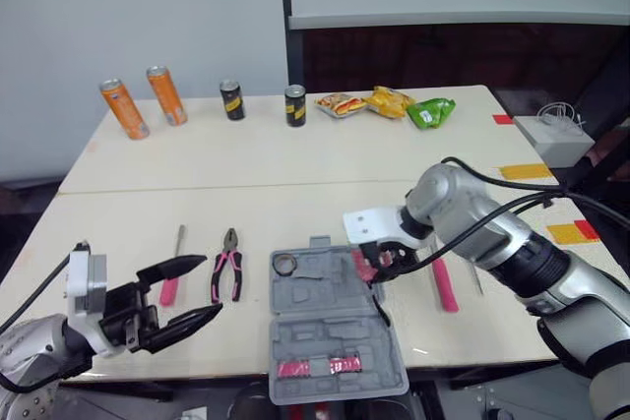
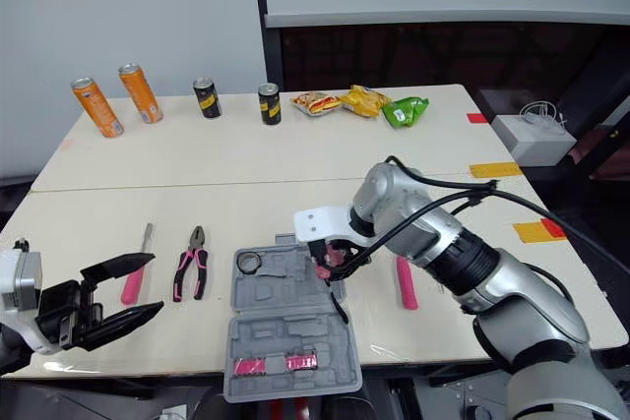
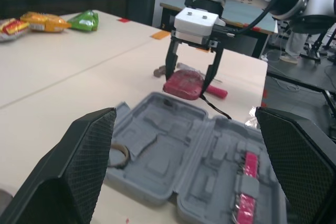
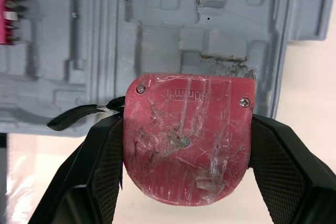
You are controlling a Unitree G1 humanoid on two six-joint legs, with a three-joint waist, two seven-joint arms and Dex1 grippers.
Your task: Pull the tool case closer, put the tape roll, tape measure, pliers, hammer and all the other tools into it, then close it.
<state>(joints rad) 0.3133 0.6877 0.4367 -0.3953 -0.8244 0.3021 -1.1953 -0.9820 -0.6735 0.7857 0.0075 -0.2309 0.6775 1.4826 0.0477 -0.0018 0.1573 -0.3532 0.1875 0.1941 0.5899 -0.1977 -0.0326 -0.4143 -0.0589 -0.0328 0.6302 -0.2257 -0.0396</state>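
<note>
Red tape measure (image 4: 186,145) sits clamped in the right gripper (image 1: 379,265), just over the right edge of the open tool case (image 1: 315,327); better to centre it above a moulded recess before letting go. Left gripper (image 1: 210,285) hangs spread, empty.

1. Right gripper (image 1: 378,270) jaws clamp the red tape measure (image 1: 365,269) over the open grey tool case (image 1: 335,331), at its right edge.
2. Left gripper (image 1: 209,286) jaws apart, near pink pliers (image 1: 227,276) on the bench (image 1: 295,159).

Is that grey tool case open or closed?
Open. The tool case lies spread flat, both moulded halves facing up, with the tape roll in one recess. The right gripper holds the tape measure over its edge.
</note>
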